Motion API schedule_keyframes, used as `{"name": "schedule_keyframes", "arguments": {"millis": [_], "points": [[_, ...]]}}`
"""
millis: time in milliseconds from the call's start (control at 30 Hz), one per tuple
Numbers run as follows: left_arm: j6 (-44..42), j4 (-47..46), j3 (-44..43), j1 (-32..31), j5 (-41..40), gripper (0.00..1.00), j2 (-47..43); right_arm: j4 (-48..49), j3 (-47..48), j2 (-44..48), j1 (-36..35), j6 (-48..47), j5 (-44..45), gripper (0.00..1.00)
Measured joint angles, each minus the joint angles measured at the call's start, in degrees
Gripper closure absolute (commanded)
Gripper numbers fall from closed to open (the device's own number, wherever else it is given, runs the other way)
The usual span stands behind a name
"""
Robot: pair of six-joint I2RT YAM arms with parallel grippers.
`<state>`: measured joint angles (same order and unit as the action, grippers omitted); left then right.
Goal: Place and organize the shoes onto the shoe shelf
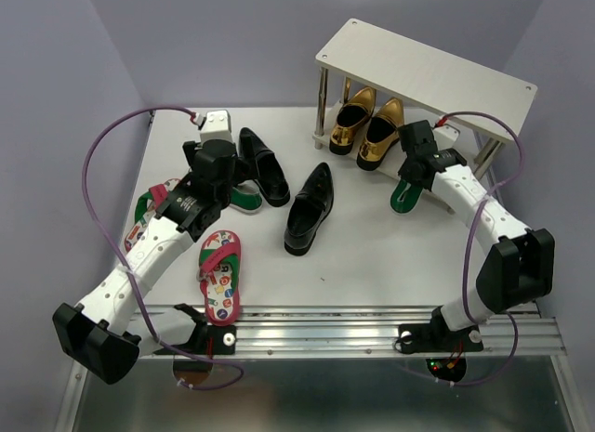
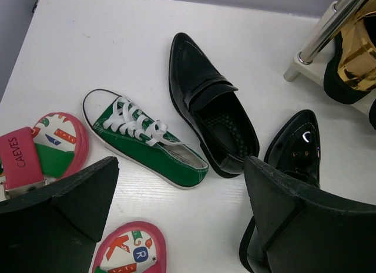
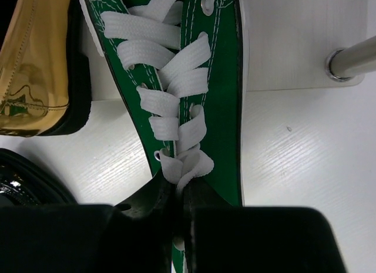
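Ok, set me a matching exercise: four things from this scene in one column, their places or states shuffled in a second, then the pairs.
Column one
1. gold loafers
2. right hand
3. left hand
4. flip-flop nearest the arm bases

Column two
A. open, above the table
B. lying flat near the table's front edge
C. under the top board of the shoe shelf
D. shut on a green sneaker

Pairs: 1-C, 2-D, 3-A, 4-B

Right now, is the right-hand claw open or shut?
Shut: the right gripper clamps the green sneaker at its laces, with no gap in the wrist view.
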<state>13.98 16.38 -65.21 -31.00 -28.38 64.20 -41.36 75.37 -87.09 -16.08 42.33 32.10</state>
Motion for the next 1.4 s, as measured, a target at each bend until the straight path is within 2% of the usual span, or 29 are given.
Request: {"name": "schedule_keyframes", "arguments": {"millis": [167,333,533,700,767,800,867,933,1000,1333,1400], "points": [[0.0,0.1,0.6,0.0,0.0,0.01,-0.5,5.9,-8.5,3.5,0.4,-0.6,-2.3,0.99],[0.0,0.2,1.1,0.0,0.2,0.01,-0.6,7.5,-17.3,8.7,0.7,-2.3,-4.7,0.99],[0.1,0.1,1.9,0.0,0.5,0.01,-0.6,8.3,-24.5,15.2,0.7,-2.0,-8.9,0.99],[0.4,0.0,2.0,0.0,1.2,0.01,-0.4,8.0,-27.3,16.7,-0.9,-0.9,-11.0,0.98],[0.5,-0.1,2.0,0.0,1.4,0.01,0.0,7.7,-28.2,16.6,-2.7,-0.3,-11.2,0.91],[0.7,-0.3,2.0,0.0,1.6,0.01,0.2,7.7,-28.5,16.5,-3.6,0.1,-11.4,0.78],[1.0,-0.4,2.0,0.0,2.1,0.01,0.8,7.5,-28.6,16.1,-5.2,1.1,-11.5,0.69],[1.3,-0.4,2.0,0.0,2.7,0.01,1.6,7.3,-28.7,15.6,-6.4,1.9,-11.6,0.49],[1.5,-0.3,2.0,0.0,3.1,0.01,2.0,7.1,-29.0,15.2,-8.0,3.0,-11.6,0.4],[1.6,-0.3,2.0,0.0,3.3,0.01,2.6,2.3,-31.7,21.2,-15.6,10.3,-10.8,0.23],[1.6,-0.4,2.0,0.0,3.3,0.01,2.8,0.4,-32.3,22.9,-18.5,12.3,-10.5,0.22]]}}
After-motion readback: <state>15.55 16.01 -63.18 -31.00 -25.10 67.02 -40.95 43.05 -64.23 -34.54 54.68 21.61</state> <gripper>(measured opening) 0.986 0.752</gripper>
